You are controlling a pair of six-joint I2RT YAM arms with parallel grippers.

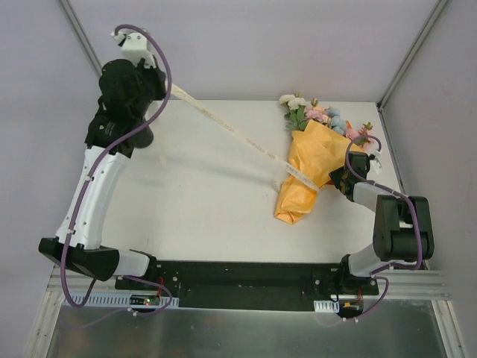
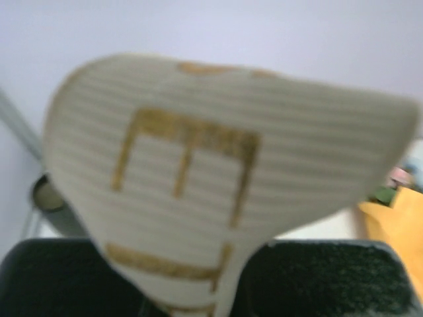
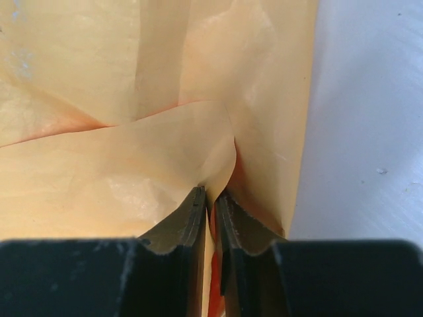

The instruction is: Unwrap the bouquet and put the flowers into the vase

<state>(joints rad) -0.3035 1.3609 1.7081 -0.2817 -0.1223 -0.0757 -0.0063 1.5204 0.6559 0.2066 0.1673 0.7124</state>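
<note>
At 3 o'clock on the table (image 1: 201, 194), the bouquet (image 1: 309, 168) lies flat, its flowers (image 1: 317, 115) pointing toward 12 and its wrapped tail toward 7. My right gripper (image 1: 341, 179) sits at the bouquet's 3 o'clock edge, jaws nearly together, pinching a fold of the orange paper (image 3: 99, 165). The cream ribbon (image 1: 238, 138) runs taut from the wrap's waist up toward 10 o'clock. There my left gripper (image 1: 164, 86), lifted off the table, is clamped tight on its end. That ribbon fills nearly all of my left wrist view. Around it I catch only a blurred dark vase (image 2: 47, 201) at 9 o'clock and a sliver of the bouquet at 3.
</note>
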